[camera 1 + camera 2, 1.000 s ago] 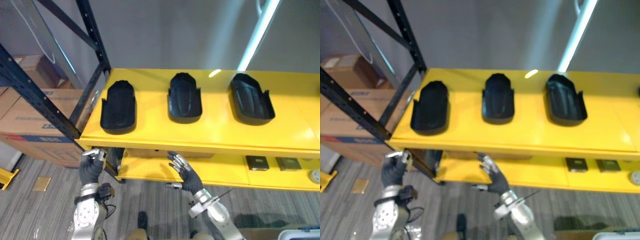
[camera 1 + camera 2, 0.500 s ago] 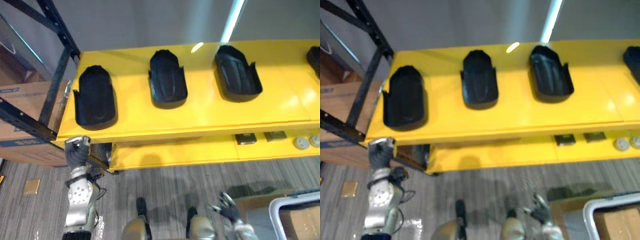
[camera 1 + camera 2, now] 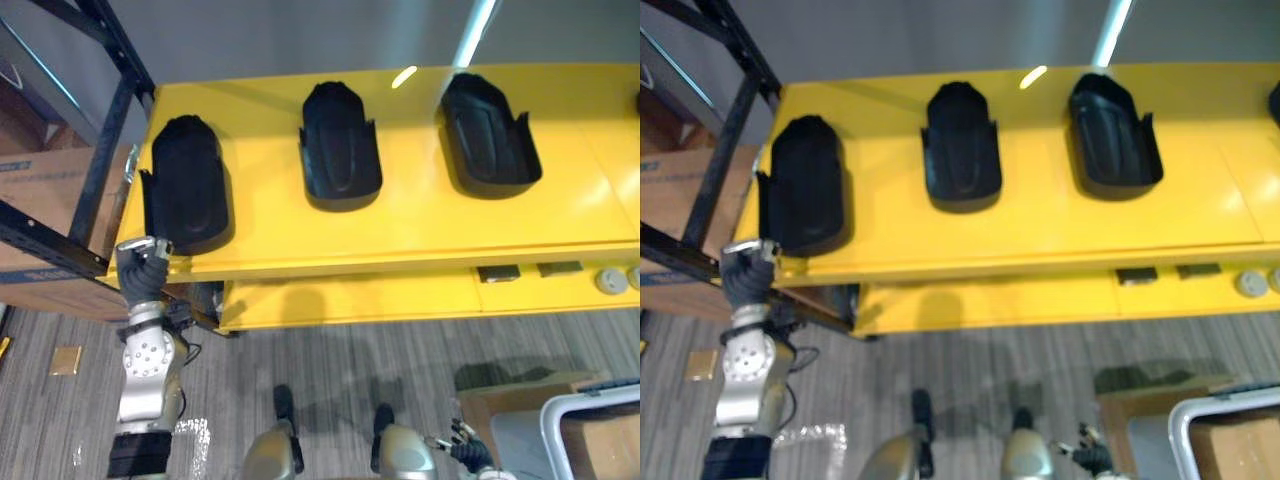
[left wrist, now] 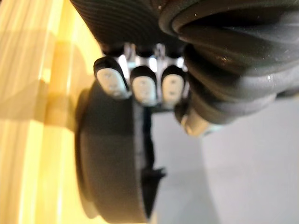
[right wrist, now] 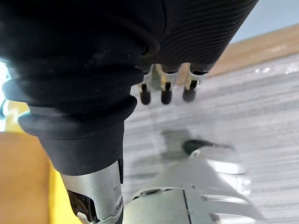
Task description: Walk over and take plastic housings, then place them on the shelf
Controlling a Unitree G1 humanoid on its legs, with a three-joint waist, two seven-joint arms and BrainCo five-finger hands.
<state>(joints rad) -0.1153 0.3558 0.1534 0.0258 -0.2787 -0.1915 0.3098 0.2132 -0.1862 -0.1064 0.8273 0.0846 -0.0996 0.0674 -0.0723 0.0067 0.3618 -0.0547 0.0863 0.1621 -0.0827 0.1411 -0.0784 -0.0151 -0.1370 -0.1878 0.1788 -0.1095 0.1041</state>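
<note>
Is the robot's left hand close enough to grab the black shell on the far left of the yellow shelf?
Probably yes. The left hand sits at the shelf edge by the near end of that shell, nothing between them, but its fingers are curled.

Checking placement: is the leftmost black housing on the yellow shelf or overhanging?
On the shelf: the housing lies flat, its near end inside the front edge, by the left robot hand.

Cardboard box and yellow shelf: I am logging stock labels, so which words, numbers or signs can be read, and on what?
Nothing is legible.
Cardboard box: dark printed band, too blurred to read.
Plastic housings and yellow shelf: no print visible.
</note>
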